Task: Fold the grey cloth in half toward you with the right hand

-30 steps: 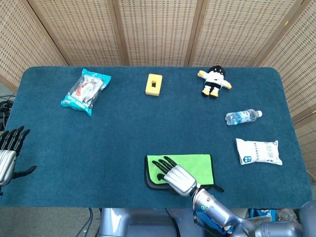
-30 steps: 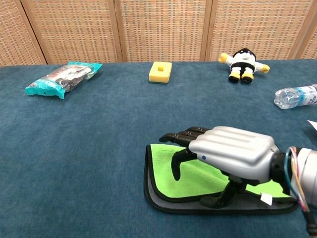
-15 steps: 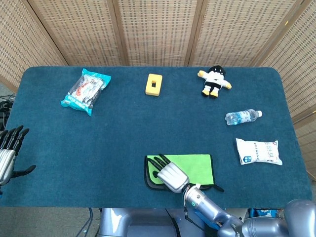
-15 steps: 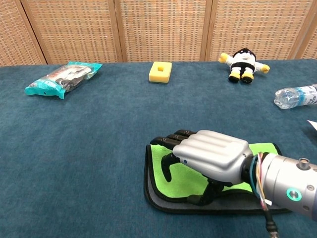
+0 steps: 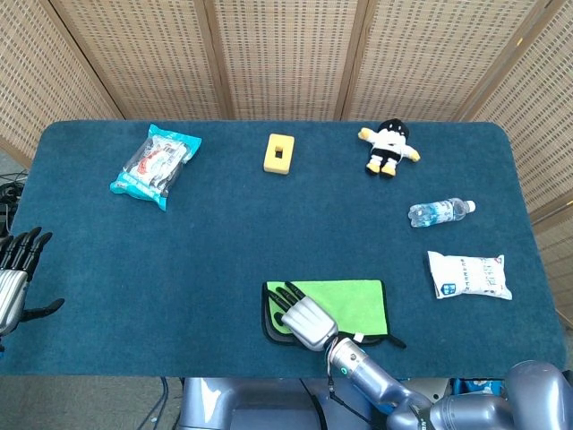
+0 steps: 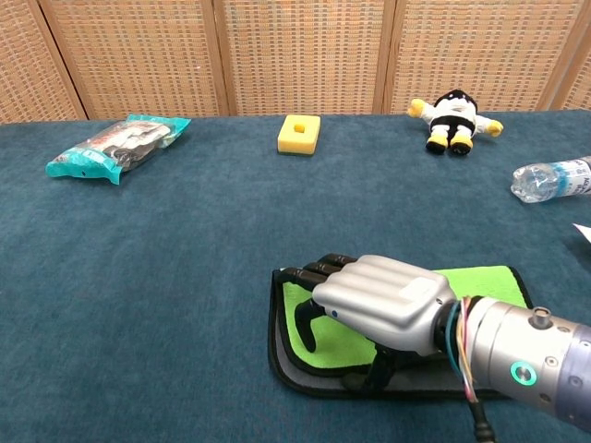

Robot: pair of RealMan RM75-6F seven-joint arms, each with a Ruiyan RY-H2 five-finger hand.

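Nearest, on the bench's [image 5: 224,242] front edge: grey cloth [image 6: 305,369], already doubled, green face up with the grey layer showing beneath. Our right hand [image 6: 379,293] rests over its left part, fingers spread, grasping nothing; over the last second it has come down and leftward onto the cloth, which we read as the fold made and the hand settling onto the cloth. Far left: left hand [image 5: 12,278], released, idle. Beyond: bottle [image 5: 440,211], yellow block [image 5: 278,152], doll [image 5: 389,147].
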